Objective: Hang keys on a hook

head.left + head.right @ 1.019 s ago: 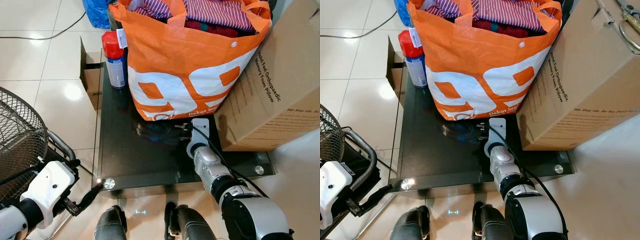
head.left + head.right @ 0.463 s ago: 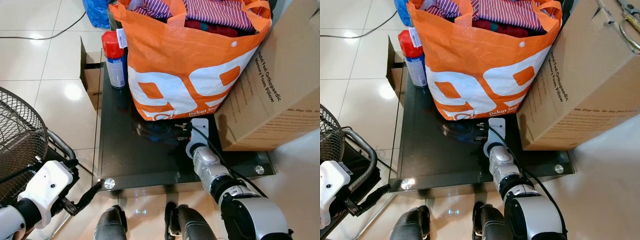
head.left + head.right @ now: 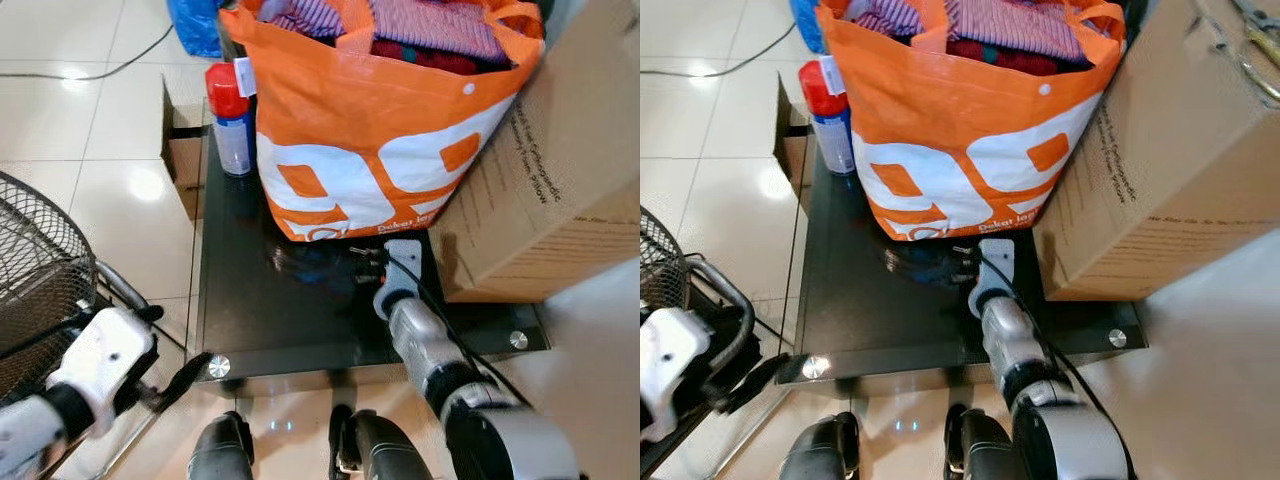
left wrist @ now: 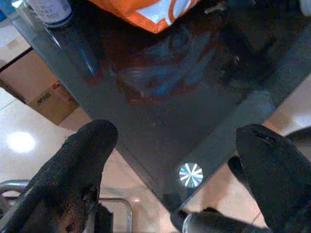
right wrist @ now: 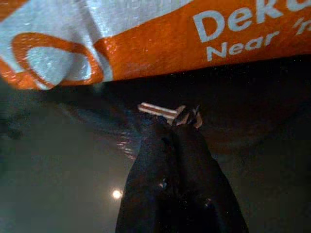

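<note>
soft motion blur across both eye views, ceiling-light glare on floor tiles (image 3: 145, 183), dim murky right wrist view, glossy reflections on dark glass table (image 4: 204, 131)

The orange bag (image 5: 160, 39) bears white lettering reading "Deka" above "Near 'n", cut off at the edge. The cardboard box (image 3: 560, 190) on the right carries dark print, too blurred to read.

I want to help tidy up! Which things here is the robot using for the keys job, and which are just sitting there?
For the job:
keys, pinched by the right gripper just above the black glass table

Just lying about:
orange bag full of clothes
spray can
big cardboard box
fan
left gripper, open by the table corner
</note>
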{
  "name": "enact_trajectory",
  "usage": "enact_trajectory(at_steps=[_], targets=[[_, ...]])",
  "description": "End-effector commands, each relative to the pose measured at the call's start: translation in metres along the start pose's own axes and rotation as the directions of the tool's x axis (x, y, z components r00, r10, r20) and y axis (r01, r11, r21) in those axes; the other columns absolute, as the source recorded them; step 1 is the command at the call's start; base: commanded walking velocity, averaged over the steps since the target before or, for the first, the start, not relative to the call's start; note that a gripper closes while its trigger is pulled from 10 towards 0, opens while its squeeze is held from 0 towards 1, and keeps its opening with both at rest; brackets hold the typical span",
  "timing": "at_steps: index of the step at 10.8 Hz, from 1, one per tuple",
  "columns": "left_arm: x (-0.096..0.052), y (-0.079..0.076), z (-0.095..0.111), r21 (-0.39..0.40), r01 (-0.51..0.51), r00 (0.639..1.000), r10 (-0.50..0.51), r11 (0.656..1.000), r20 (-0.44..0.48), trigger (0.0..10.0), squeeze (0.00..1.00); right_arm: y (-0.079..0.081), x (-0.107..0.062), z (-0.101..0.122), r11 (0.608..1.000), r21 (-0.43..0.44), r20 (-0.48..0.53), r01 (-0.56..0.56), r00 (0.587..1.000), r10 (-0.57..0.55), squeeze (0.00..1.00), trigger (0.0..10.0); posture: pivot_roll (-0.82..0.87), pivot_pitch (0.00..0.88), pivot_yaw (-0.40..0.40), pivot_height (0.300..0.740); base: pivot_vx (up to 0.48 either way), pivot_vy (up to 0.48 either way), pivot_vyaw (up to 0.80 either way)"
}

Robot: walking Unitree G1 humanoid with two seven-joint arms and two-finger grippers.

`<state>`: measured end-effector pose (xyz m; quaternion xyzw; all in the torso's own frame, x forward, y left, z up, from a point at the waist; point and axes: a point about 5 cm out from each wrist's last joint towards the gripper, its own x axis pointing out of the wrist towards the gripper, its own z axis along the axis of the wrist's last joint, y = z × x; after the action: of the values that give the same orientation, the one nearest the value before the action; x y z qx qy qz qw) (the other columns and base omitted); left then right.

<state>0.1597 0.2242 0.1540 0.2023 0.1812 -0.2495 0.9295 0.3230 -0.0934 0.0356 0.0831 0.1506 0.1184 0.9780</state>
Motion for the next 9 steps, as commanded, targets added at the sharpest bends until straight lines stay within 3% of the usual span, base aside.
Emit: enact_trajectory(at_steps=[1,3,4,5,6,9], targets=[[0.004,-0.004,-0.003,-0.008,0.010,1.000,-0.010,1.000,-0.003,10.0,0.48,-0.003,-0.005,-0.005,0.999,-0.005,0.012,-0.034,0.999,0.034,0.00,0.0,0.16,0.182,-0.107,0.732,0.000,0.000,0.00],[0.021,-0.001,-0.009,-0.027,0.020,1.000,-0.020,0.999,0.017,10.0,0.47,0.000,-0.023,-0.004,0.975,-0.057,0.104,-0.213,0.970,0.218,0.00,0.0,0.10,0.127,-0.101,0.732,0.000,0.000,0.00],[0.026,0.000,-0.010,-0.031,0.021,1.000,-0.020,0.999,0.021,10.0,0.47,0.000,-0.026,-0.001,0.971,-0.078,0.118,-0.225,0.965,0.233,0.00,0.0,0.09,0.120,-0.103,0.732,0.000,0.000,0.00],[0.030,-0.001,-0.010,-0.035,0.020,0.999,-0.019,0.999,0.030,10.0,0.47,-0.001,-0.028,0.000,0.976,-0.095,0.118,-0.194,0.972,0.204,0.00,10.0,0.09,0.115,-0.107,0.732,0.000,0.000,0.00],[0.032,-0.001,-0.010,-0.036,0.017,0.999,-0.015,0.999,0.036,10.0,0.48,0.001,-0.030,-0.004,0.980,-0.064,0.107,-0.187,0.975,0.193,1.00,10.0,0.09,0.115,-0.109,0.732,0.000,0.000,0.00],[0.029,0.001,-0.011,-0.035,-0.015,0.999,0.016,0.999,0.040,10.0,0.47,0.007,-0.023,-0.007,0.993,-0.048,0.055,-0.105,0.993,0.108,1.00,10.0,0.11,0.124,-0.114,0.732,0.000,0.000,0.00]])
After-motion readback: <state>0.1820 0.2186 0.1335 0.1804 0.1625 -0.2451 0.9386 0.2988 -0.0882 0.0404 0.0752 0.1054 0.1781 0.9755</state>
